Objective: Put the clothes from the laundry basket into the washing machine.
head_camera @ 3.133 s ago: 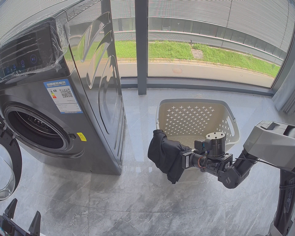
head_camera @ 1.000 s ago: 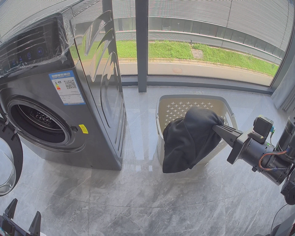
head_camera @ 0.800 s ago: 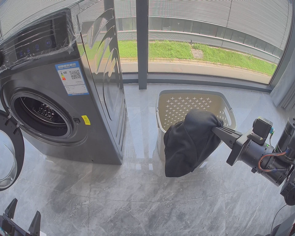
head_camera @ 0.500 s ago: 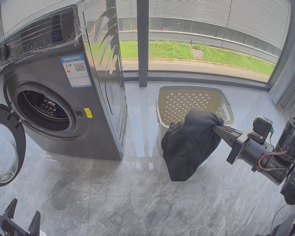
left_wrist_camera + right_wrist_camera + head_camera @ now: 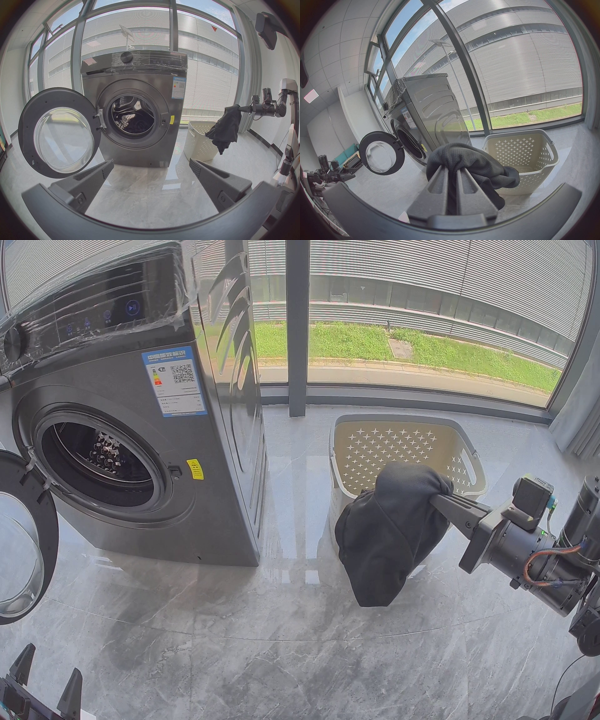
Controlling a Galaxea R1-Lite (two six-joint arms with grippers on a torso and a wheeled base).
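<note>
**A:** One dark garment [image 5: 384, 540] hangs from our right gripper [image 5: 437, 501], which is clamped tight on a fold. The cloth droops with its long axis straight down, just in front of the near wall of the laundry basket [image 5: 406, 422] and off the floor.

**B:** And where do we take it?

**A:** The drum opening [image 5: 103, 465] of the washing machine [image 5: 187, 515] lies well to our left of the cloth. Its round glass door [image 5: 25, 540] is swung wide.

**B:** Then we judge the carry goes leftward, then in. Our left gripper [image 5: 150, 162] sits low and nearer the door, spread apart and empty.

**A:** The fabric looks soft, matte and limp. The basket is cream plastic pierced with stars, and the machine is glossy grey metal.
</note>
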